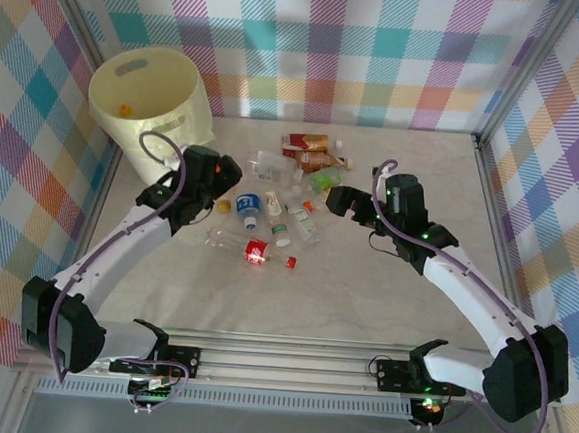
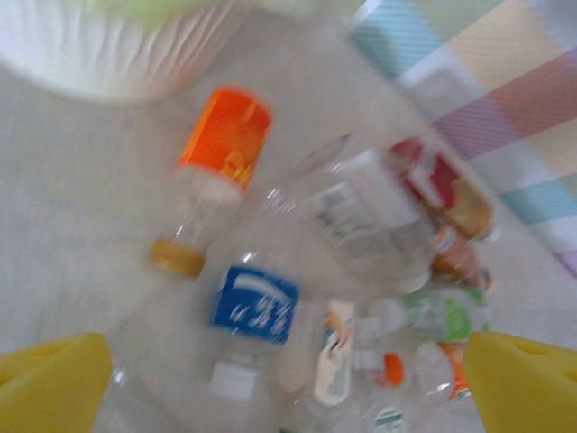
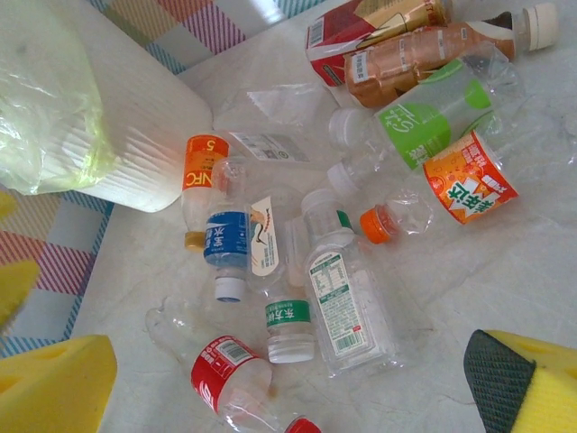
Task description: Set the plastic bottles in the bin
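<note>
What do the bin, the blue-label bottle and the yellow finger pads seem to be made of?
Bin: white ribbed plastic, lined with a thin pale-yellow bag, seemingly translucent, as it glows lighter where lit. Blue-label bottle: clear, glossy thin plastic; the table shows through it, and the cap looks opaque white plastic. Finger pads: matte yellow, probably foam or soft rubber; the look leaves it open.

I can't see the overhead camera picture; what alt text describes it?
A scatter of small clear plastic bottles lies on the pale table, flanked by the robot's open left pincer and open right pincer. A large round white plastic bin lined with a pale-yellow bag stands in the far left corner.
</note>
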